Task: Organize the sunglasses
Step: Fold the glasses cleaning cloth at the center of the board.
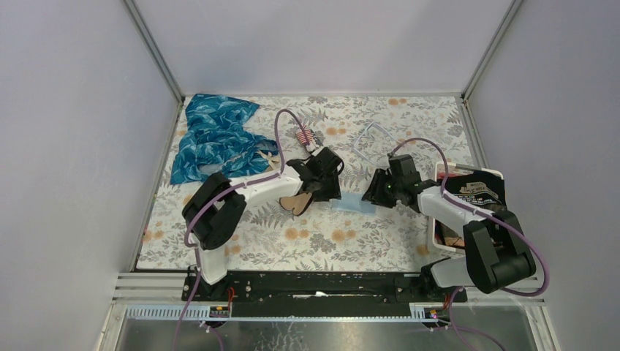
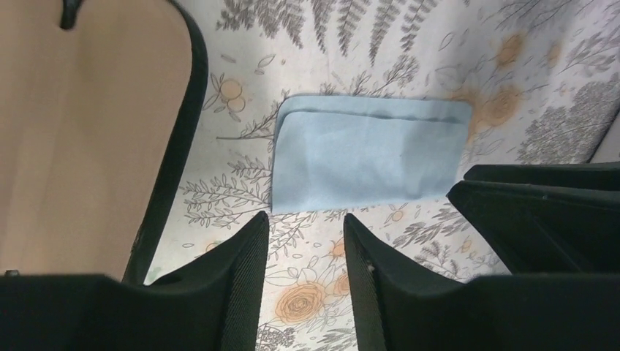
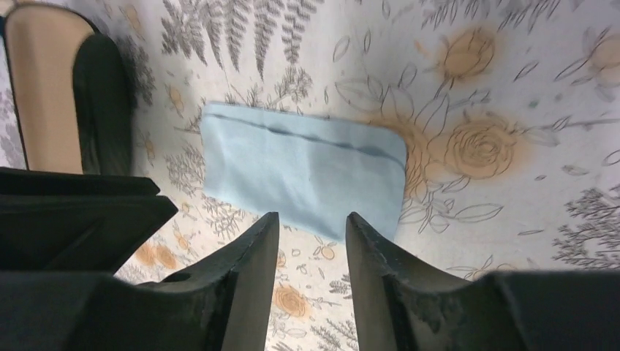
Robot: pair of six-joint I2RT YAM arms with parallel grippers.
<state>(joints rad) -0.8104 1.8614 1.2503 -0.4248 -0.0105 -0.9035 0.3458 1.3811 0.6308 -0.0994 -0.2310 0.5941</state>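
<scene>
The left gripper (image 2: 305,219) is hovering low over the table (image 1: 329,241), its fingers apart with nothing between them. The right gripper (image 3: 311,219) is facing it from close by, its fingers likewise apart and empty. A folded pale blue cloth (image 2: 369,157) is lying flat on the table between the two grippers.

The sunglasses (image 1: 296,203) are lying near the middle of the table, just left of the cloth and right beside the left gripper. One big brown lens is filling the left side of the left wrist view.

They are probably light and stiff. The lenses are likely slick and easy to scratch, and the thin arms likely to bend. The dark frame rim or the bridge looks like the safest place to grip, with gentle pressure.

Towards the near edge the table is offering plenty of open room. At the far left corner, a blue patterned fabric (image 1: 216,135) is lying bunched. Clear glasses (image 1: 371,142) are sitting towards the far edge, right of centre. A white bin (image 1: 439,172) is standing along the right edge, so the right arm is working with little room on that side.
</scene>
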